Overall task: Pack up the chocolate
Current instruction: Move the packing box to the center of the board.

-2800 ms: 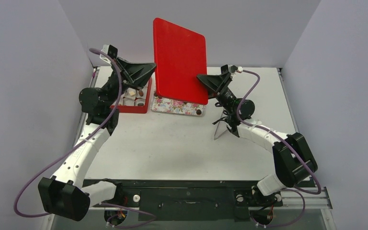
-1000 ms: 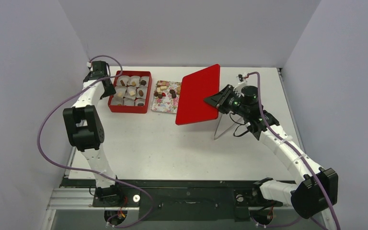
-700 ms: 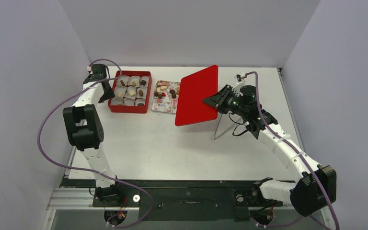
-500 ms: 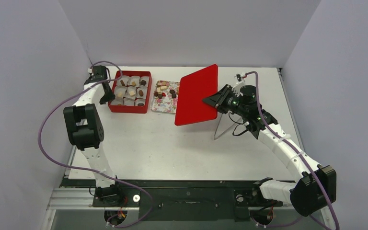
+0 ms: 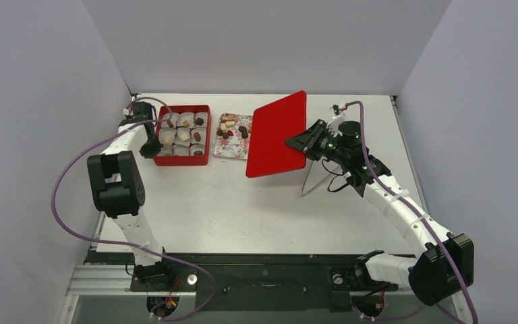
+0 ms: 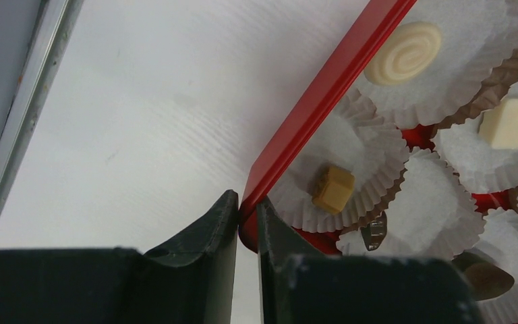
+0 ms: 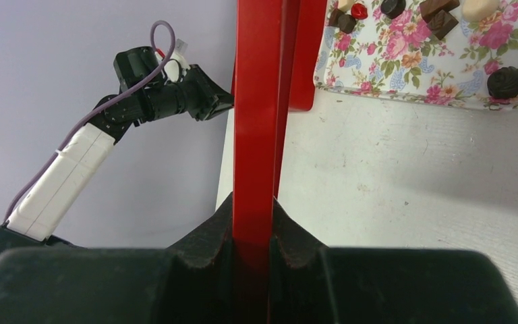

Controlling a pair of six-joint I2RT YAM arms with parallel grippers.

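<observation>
A red box (image 5: 182,160) holds white paper cups with chocolate (image 5: 183,136) in them. My left gripper (image 5: 150,145) is shut on the box's left wall near its front corner. In the left wrist view the jaws (image 6: 246,216) pinch the red wall (image 6: 317,101), beside a caramel cube (image 6: 332,188) and a cream round piece (image 6: 403,52). More chocolate (image 5: 233,127) lies on the floral tray (image 5: 233,150). My right gripper (image 5: 295,143) is shut on the red lid (image 5: 278,133), held tilted right of the tray. It also shows in the right wrist view (image 7: 257,101).
A thin wire stand (image 5: 312,179) sits on the table under my right wrist. The grey walls close in on the left, back and right. The right wrist view shows the floral tray (image 7: 438,67) and my left arm (image 7: 162,94) behind the lid.
My left gripper has moved nearer along the box's left wall and shut on it; the box has shifted slightly toward me. The right gripper has lowered the lid and now holds still.
</observation>
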